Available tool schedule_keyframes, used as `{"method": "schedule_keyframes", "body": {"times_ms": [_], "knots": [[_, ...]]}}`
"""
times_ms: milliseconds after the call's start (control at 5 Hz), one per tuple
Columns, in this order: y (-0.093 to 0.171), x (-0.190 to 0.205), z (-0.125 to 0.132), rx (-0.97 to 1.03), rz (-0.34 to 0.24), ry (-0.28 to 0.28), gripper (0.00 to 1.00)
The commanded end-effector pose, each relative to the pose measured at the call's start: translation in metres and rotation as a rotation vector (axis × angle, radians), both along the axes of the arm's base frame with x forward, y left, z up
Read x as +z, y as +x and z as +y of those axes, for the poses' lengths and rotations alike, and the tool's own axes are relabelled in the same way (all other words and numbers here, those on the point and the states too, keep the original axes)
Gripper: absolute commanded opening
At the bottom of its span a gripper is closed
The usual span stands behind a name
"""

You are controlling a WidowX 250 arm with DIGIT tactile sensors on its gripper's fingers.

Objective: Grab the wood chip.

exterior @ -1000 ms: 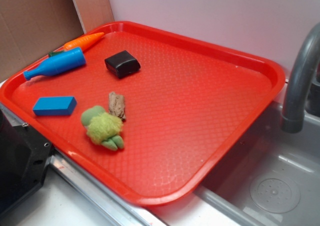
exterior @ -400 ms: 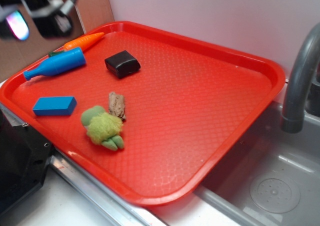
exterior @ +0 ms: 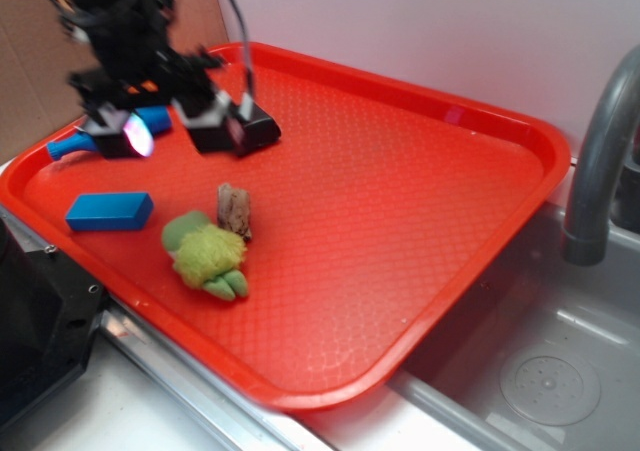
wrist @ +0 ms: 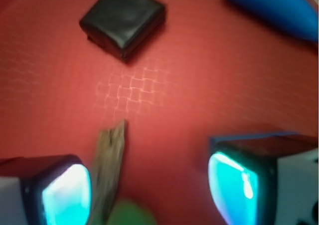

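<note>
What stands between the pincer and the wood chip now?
Nothing visible. The open pincer hangs above the tray; the wood chip lies bare below, with the green plush close beside it.

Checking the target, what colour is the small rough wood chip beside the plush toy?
Grey-brown, streaky like bark: the small rough wood chip, clearest in the exterior view.

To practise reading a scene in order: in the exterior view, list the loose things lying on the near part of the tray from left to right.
Blue block → green plush toy → wood chip, which lies right beside the toy on the red tray.
</note>
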State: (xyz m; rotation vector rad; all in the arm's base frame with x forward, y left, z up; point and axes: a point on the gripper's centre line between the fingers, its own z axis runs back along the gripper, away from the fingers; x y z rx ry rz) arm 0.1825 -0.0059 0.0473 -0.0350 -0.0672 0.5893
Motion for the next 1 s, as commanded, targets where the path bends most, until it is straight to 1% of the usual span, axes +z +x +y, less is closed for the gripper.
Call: {"method": "schedule_keyframes", "body": {"times_ms": [0,200,400,600,800], "knots": [[0.023,-0.029,-0.025,-0.073,0.028,-0.003,1.00],[0.021,-0.038,-0.039,-0.099,0.059,-0.008,1.00],[0.017,-0.039,-0.047,-0.111,0.073,-0.011,0.00],[0.014,-0.028,-0.049,-0.141,0.074,-0.006,0.00],[0.010,0.003,-0.045,-0.309,0.037,0.010,0.00]]}}
